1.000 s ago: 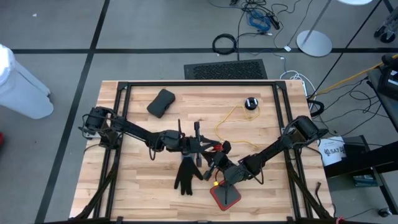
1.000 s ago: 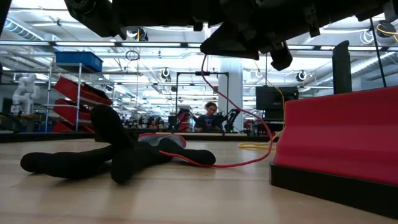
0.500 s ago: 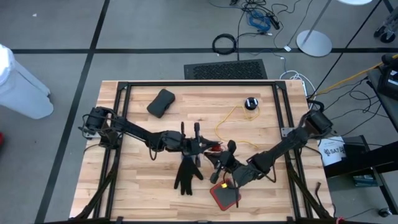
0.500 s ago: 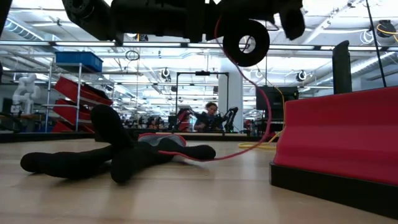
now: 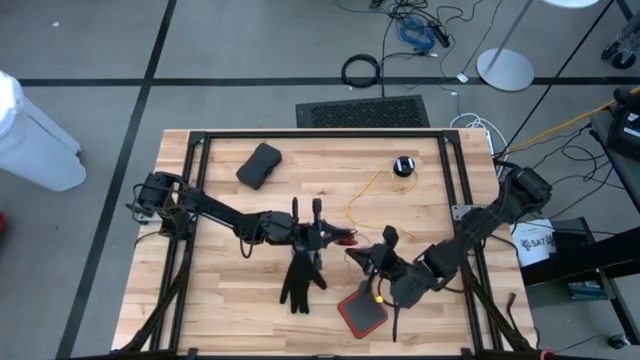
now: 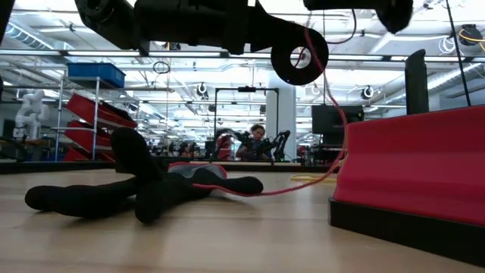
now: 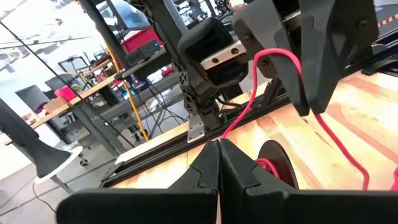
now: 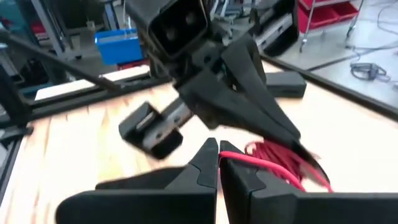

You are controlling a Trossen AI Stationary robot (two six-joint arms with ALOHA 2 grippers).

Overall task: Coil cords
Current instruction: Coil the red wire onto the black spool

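**Red cord pulled between two closed grippers**

While the yellow cord (image 5: 372, 190) lies untouched toward the far right of the table, running to its black puck (image 5: 403, 165), we work a red cord (image 6: 331, 114) at the centre. Our left gripper (image 5: 325, 237) is clamped on a small red coil (image 7: 268, 167); our right gripper (image 5: 378, 262), just right of it and nearer, is pinched on the strand leading off. We judge the winding step is under way. Next we need to carry that strand round the coil without slackening it, clear of the glove (image 5: 301, 278) and red tray (image 5: 362, 313).
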